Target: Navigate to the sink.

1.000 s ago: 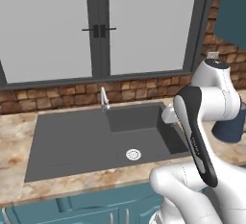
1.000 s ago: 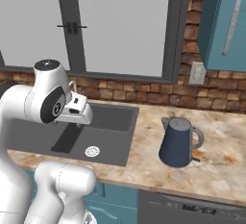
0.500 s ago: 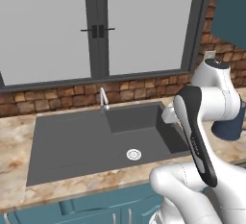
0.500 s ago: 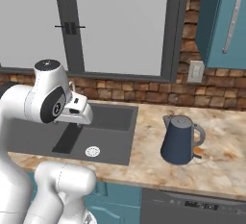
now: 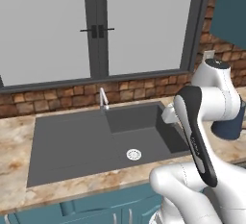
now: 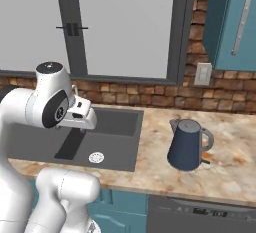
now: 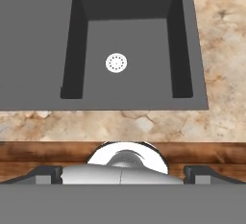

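The dark grey sink [image 5: 72, 146] is set into the stone counter right in front of the base, with a flat drainboard on the left and a deeper bowl on the right. A round silver drain [image 5: 134, 154] lies in the bowl, and a small silver faucet [image 5: 103, 98] stands at the back rim. In the right base view the sink [image 6: 115, 127] runs partly behind my arm. The hand view looks straight down into the bowl [image 7: 129, 35] and its drain [image 7: 116, 63]. My gripper [image 7: 124, 174] hovers above the sink's front edge, open and holding nothing.
A dark blue kettle [image 6: 187, 144] stands on the counter [image 6: 150, 172] right of the sink. Behind it is a brick wall with an outlet [image 6: 202, 74] and a large window [image 5: 96, 26]. A teal wall cabinet [image 6: 232, 22] hangs at the upper right, with a dishwasher front [image 6: 200, 217] below the counter.
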You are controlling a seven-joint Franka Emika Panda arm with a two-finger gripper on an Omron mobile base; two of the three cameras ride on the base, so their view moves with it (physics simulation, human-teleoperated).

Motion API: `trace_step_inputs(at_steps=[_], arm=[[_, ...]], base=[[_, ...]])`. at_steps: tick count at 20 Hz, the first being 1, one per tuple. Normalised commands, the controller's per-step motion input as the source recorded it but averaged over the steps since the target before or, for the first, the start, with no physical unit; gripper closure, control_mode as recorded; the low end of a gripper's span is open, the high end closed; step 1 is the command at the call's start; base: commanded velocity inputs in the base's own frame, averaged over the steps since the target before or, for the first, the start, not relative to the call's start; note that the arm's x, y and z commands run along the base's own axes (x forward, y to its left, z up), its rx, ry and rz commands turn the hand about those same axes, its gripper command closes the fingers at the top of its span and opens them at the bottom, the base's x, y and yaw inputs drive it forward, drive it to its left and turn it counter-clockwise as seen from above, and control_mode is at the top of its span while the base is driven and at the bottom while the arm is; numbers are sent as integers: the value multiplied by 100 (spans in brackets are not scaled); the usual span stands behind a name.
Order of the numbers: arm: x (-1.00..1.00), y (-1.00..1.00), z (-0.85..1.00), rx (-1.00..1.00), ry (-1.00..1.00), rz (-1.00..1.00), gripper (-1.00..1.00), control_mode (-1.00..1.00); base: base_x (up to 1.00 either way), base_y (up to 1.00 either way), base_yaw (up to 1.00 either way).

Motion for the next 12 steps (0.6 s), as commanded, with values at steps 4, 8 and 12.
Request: trace_step_inputs(at_steps=[4,8,12], arm=[[0,0,0,0,0,0,-100,100],[0,0,0,0,0,0,-100,100],[0,0,0,0,0,0,-100,100]], base=[[15,30,0],[0,42,3],[-24,30,12]])
